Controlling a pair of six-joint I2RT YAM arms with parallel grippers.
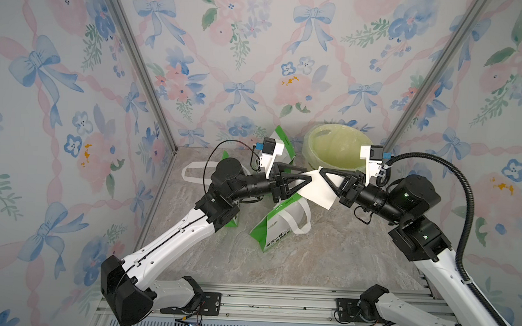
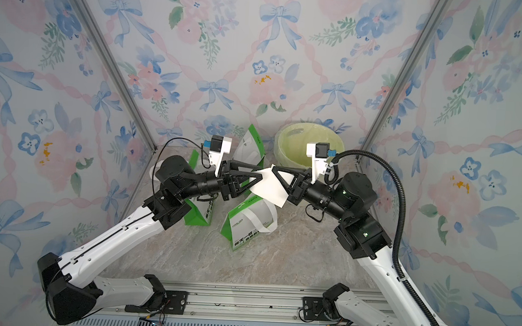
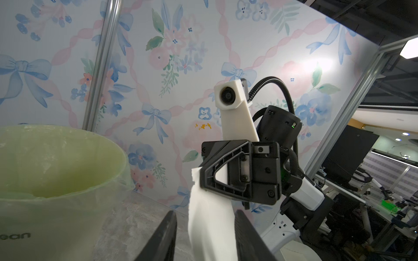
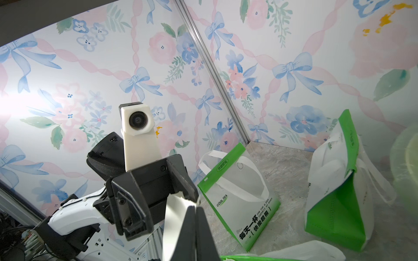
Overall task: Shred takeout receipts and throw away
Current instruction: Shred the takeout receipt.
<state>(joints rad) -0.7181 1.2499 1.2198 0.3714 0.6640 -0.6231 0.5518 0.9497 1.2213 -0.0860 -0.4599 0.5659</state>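
Gripping the receipt [image 1: 317, 192], right claw [image 1: 320, 170] holds it between jaws of left claw [image 1: 310, 175].

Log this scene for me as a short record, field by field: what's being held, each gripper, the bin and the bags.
held item: white receipt, up in the air between the two arms
right gripper: shut on one edge of the receipt
left gripper: fingers apart on either side of the receipt, not clamped
receipt edge: looks ragged in the left wrist view
bin: pale green liner, at the back of the table, behind the right gripper
green-and-white bags: three on the table
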